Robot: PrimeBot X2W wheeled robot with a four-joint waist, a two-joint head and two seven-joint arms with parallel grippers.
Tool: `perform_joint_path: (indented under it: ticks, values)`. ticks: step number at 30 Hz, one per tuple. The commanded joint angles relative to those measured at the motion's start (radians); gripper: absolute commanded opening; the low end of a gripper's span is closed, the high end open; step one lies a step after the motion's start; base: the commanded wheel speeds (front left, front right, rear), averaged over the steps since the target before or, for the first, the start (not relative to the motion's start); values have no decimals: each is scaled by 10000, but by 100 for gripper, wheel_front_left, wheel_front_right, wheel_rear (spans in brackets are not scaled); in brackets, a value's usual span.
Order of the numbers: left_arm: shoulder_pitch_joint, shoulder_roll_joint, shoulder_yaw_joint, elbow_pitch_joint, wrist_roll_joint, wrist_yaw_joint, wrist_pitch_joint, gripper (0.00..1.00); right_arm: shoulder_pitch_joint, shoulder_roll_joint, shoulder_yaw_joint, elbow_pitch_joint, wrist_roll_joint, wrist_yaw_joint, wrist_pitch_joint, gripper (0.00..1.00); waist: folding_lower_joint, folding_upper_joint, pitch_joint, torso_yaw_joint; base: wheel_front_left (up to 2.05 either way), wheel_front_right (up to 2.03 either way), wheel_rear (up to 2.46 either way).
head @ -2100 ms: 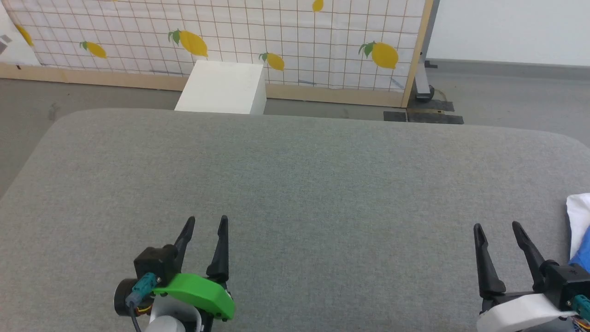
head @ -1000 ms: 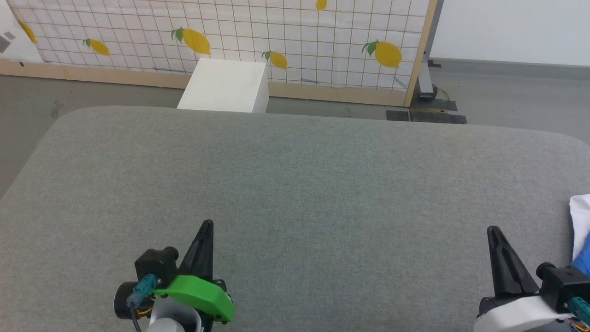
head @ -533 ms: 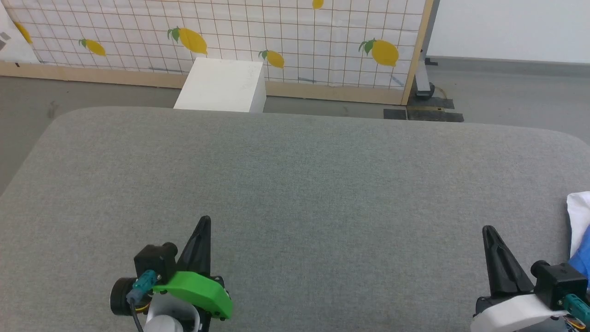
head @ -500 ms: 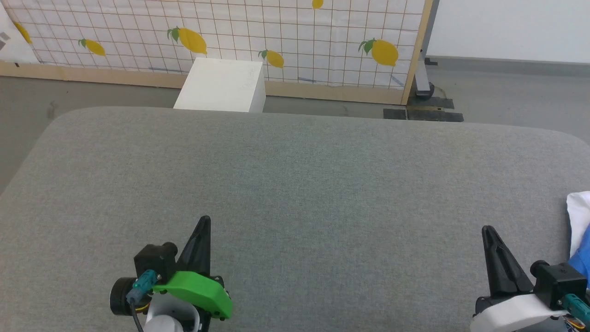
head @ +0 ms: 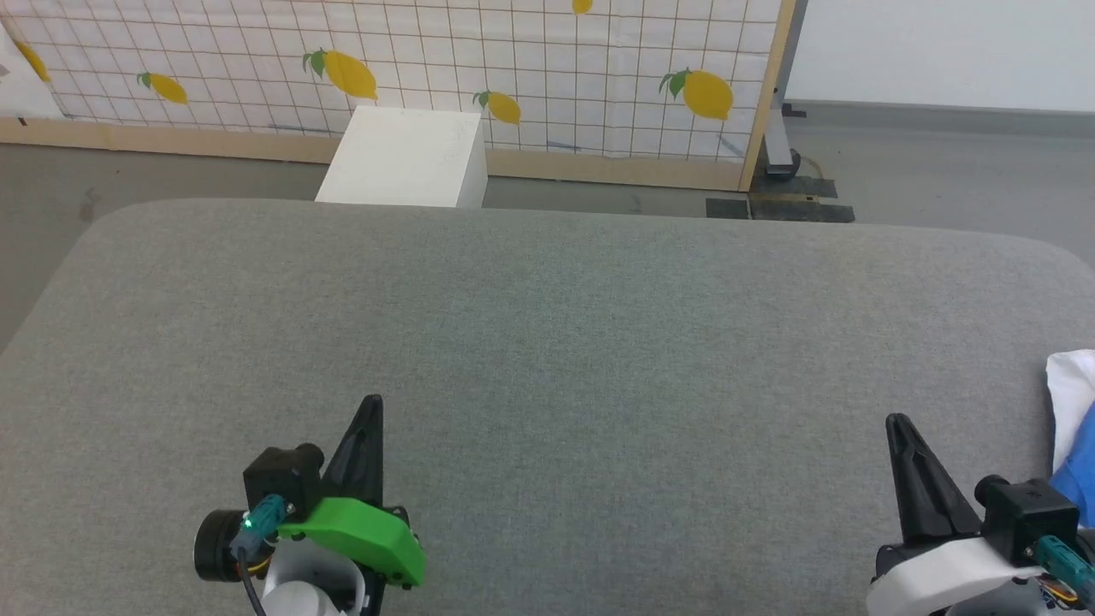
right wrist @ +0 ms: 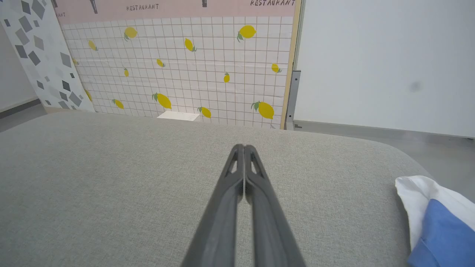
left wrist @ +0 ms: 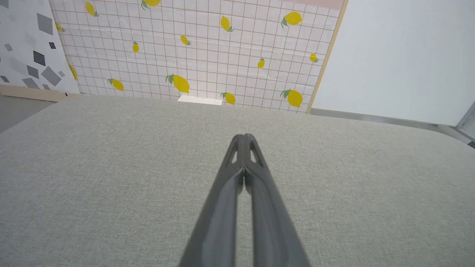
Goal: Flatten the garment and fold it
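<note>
The garment lies at the right edge of the grey padded table, a white fold with a blue part below it; most of it is cut off by the frame. The right wrist view shows the garment at the lower right, white over blue. My right gripper is shut and empty, hovering just left of the garment, apart from it. My left gripper is shut and empty over the near left of the table. The left gripper and the right gripper each show their fingers pressed together.
A white box stands on the floor behind the table's far edge. A lemon-print grid panel with a wooden frame closes the back. Dark floor plates lie at the panel's right foot.
Both grippers went from open to shut about a second ago and have stayed shut. The head camera has drifted slightly; the garment has not moved.
</note>
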Motion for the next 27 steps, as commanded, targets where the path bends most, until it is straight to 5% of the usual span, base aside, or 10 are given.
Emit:
perform_joint_path:
  ticks: [1, 27]
  values:
    - [194, -17, 48, -103, 143, 56, 70, 0, -203, 8, 39, 35, -62, -5, 38, 0, 0, 0, 5, -10, 0, 0, 0]
    - [369, -29, 302, -738, 697, 249, 595, 0, -500, 13, 229, 156, -226, -8, 269, 0, 0, 0, 73, -174, 0, 0, 0]
